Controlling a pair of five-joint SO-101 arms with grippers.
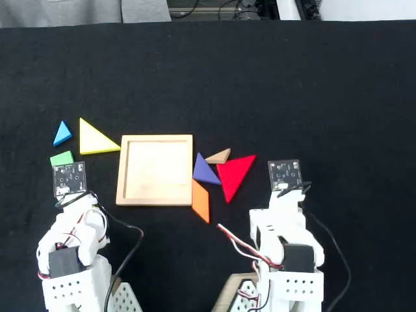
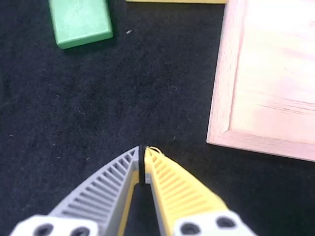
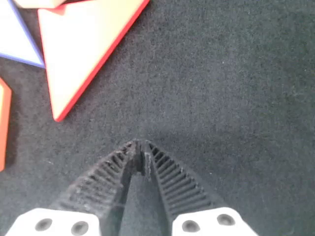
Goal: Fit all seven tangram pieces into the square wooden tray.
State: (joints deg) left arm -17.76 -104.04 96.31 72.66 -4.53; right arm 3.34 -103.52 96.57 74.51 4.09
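The wooden tray (image 1: 156, 138) is sitting square on the black cloth (image 1: 260, 78) in the middle of the table, its floor showing bare wood, with all seven pieces lying outside it. A wide stretch of cloth is running from the tray's far rim to the table's far edge. On the near side, a narrower strip is separating the tray from the bases of the left arm (image 1: 68, 240) and right arm (image 1: 286, 240).

To the left, the yellow triangle (image 1: 95, 139) is pointing its sharp corner right up to the tray's far left corner. The blue triangle (image 1: 62, 133) is lying just beside it, and the green square (image 1: 62, 158) is nearer the left arm. To the right, the purple triangle (image 1: 205, 170) is crowding against the tray's right rim. The tan triangle (image 1: 219, 156) and red triangle (image 1: 235, 175) are packed close beside the purple one. The orange parallelogram (image 1: 201, 201) is slanting away from the tray's near right corner.

From above, each arm's camera board is covering its fingers, and the left board is also hiding part of the green square. The left wrist view is showing the left gripper (image 2: 144, 157) with its fingers pressed together on nothing, hanging over cloth near the tray's corner (image 2: 220, 83), the green square (image 2: 81, 19) well apart from it. The right wrist view is showing the right gripper (image 3: 141, 152) likewise closed and holding nothing, over bare cloth near the tip of the red triangle (image 3: 83, 44). The purple triangle (image 3: 15, 39) and the orange parallelogram (image 3: 2, 123) are peeking in at that picture's edge
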